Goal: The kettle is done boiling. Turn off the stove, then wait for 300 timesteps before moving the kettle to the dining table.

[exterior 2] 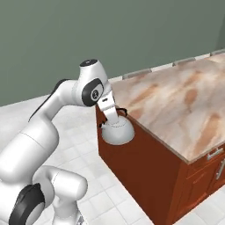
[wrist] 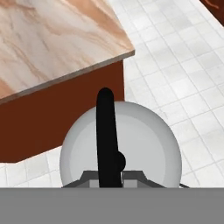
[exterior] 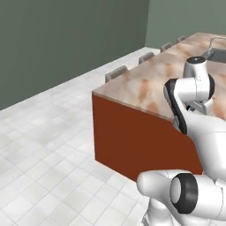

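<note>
Kettle (exterior 2: 117,131) hangs below the fingers (exterior 2: 117,115), clamped on its handle (wrist: 106,135); beside the dining table (exterior 2: 176,105).

A smooth, dull silver metal finish is shown by the kettle (wrist: 144,140), with a matt black handle (wrist: 106,131), while the table (exterior 2: 176,101) is topped in polished beige-pink marble over red-brown wood, and the floor (exterior: 44,145) is laid in pale glossy tiles.

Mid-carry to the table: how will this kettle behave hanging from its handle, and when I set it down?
The kettle hangs by its thin black handle from the gripper, so it may swing or pivot. Its smooth dome looks slippery; keep to the handle. Being squat and wide, it will probably sit stable on the table, unlikely to tip.
</note>
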